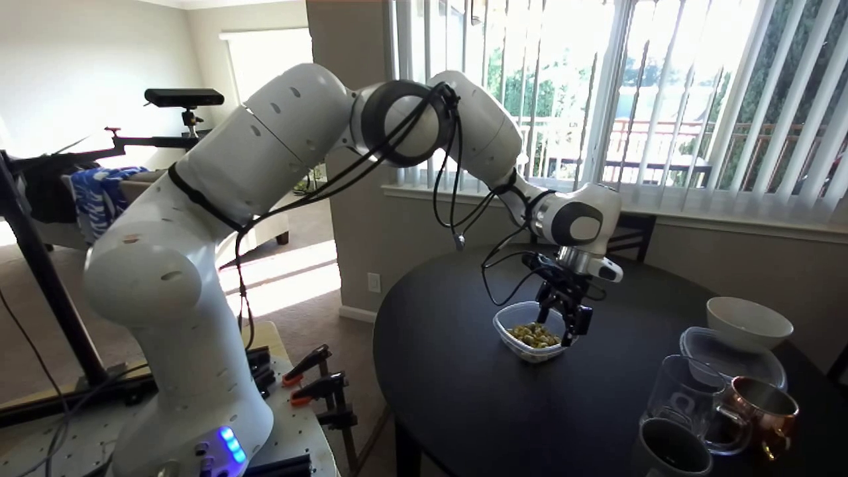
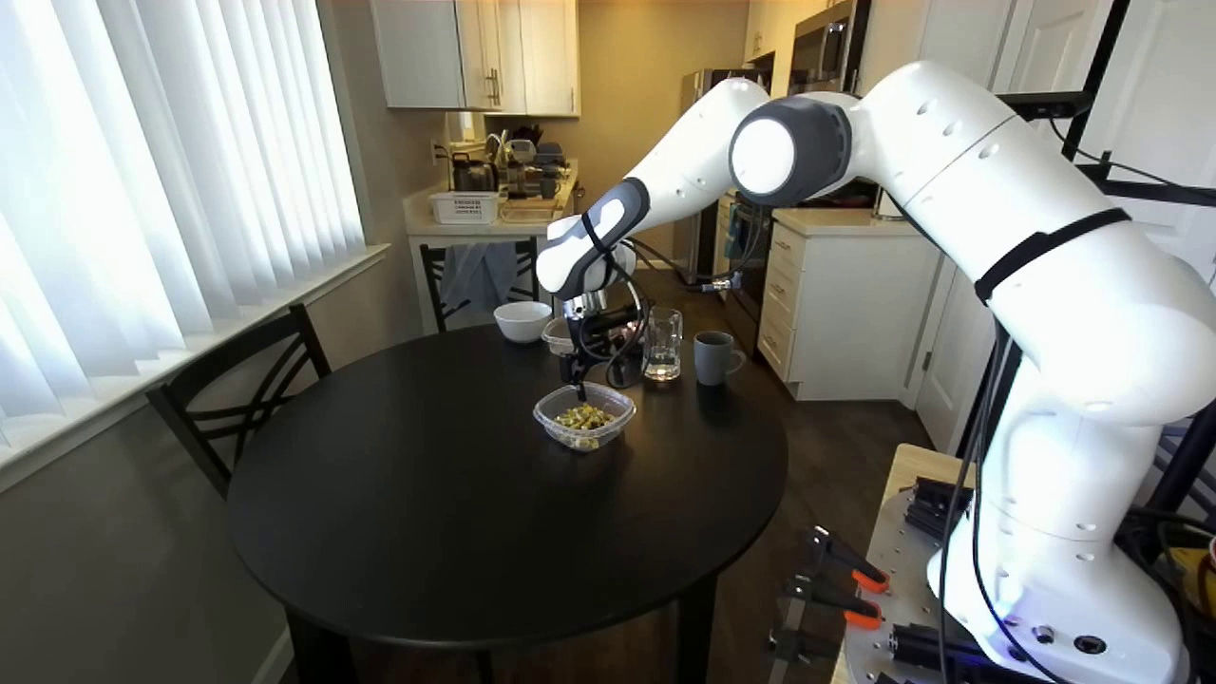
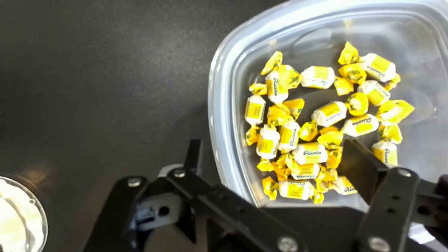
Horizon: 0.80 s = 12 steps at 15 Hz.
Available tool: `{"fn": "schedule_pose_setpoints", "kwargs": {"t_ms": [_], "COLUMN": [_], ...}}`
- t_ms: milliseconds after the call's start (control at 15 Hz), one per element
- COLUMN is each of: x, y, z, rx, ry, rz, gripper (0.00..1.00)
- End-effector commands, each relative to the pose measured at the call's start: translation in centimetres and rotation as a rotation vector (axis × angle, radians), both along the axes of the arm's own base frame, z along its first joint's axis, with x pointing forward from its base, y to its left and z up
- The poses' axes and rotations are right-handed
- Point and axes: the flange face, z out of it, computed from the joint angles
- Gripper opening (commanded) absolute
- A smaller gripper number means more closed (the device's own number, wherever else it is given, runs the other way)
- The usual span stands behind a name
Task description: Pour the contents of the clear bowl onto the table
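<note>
The clear bowl (image 1: 520,349) is a transparent plastic container with a rounded-square rim. It stands upright on the dark round table (image 1: 457,397) and shows in an exterior view (image 2: 622,405) and the wrist view (image 3: 221,108). The contents (image 3: 309,154) are several yellow-and-white wrapped candies on its bottom, also seen in both exterior views (image 1: 532,335) (image 2: 583,418). My gripper (image 3: 272,144) is open at the bowl's rim. In the wrist view one finger is outside the wall and the other is over the inside, above the candies. The gripper shows in both exterior views (image 1: 556,326) (image 2: 576,378).
A white bowl (image 1: 748,321), another clear container (image 1: 742,368), a glass mug (image 1: 682,391), a copper mug (image 1: 768,414) and a grey mug (image 2: 712,359) stand toward one side of the table. A chair (image 2: 256,380) is by the window. A round-rimmed thing (image 3: 21,217) shows partly in the wrist view.
</note>
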Motion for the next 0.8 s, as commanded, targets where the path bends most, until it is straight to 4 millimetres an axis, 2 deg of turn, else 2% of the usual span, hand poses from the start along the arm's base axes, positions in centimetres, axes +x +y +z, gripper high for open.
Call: {"fn": "schedule_pose_setpoints", "kwargs": {"t_ms": [0,400,733], "x": [0.9,0.9,0.8], "y": [-1.5,-4.2,-4.9], "z": [-0.8,-1.7,-1.3], "rx": [0.025,0.042,0.043], "ry": [0.008,0.004,-0.005], "rz": [-0.014,-0.064,-0.081], "gripper": [0.74,0.35,0.03]}}
